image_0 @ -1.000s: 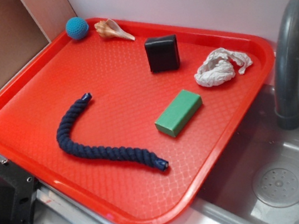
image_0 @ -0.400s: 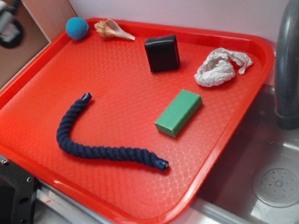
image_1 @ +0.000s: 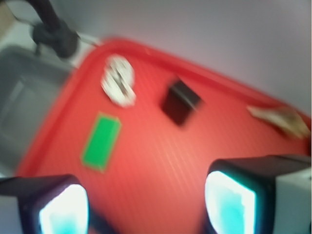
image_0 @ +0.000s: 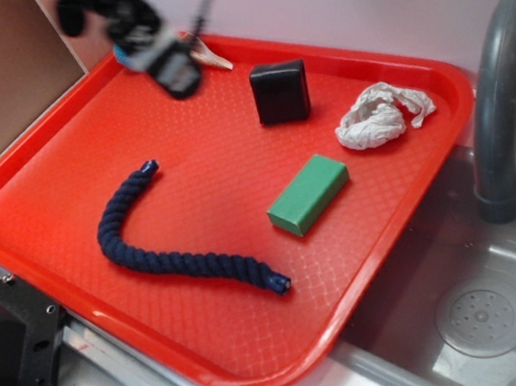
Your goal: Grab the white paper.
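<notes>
Red tray (image_0: 240, 205) beside grey sink (image_0: 509, 311); white paper (image_0: 383, 116) far right, gripper (image_1: 146, 204) spread apart, empty.

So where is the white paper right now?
In the exterior view the white paper lies at the tray's far right corner, right of the black block and beyond the green block.

On the tray (image_0: 32, 178), the end effector (image_0: 155, 53) hovers at the far-left corner; block (image_0: 280, 92) and white paper (image_0: 382, 114) lie to its right.
</notes>
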### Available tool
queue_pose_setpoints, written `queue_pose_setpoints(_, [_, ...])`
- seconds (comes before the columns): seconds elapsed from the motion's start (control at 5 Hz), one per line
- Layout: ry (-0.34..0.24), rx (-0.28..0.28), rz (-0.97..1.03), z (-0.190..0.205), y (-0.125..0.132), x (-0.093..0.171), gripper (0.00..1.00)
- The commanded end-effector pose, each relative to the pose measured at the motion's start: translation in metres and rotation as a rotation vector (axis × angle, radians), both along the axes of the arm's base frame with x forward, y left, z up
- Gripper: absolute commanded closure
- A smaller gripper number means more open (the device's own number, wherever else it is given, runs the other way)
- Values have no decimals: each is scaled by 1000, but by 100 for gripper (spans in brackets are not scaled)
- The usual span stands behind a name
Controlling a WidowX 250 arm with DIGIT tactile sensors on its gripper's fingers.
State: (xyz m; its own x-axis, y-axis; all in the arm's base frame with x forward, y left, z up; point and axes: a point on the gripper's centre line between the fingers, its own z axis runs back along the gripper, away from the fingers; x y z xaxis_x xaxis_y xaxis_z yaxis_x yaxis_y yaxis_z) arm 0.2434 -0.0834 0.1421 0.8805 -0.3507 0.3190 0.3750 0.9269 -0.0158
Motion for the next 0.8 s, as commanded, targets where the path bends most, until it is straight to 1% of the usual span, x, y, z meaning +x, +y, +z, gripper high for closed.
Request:
queue_pose_setpoints(0.0, [-25, 31, -103, -22, -40, 55, 0])
queue_pose_setpoints(0.2, [10, 44, -136, -41, -54, 71, 0])
queue_pose_setpoints(0.4, [66, 76, -203, -67, -67, 82, 0])
queue_pose_setpoints(0.6, [111, 102, -257, -84, -74, 83, 0])
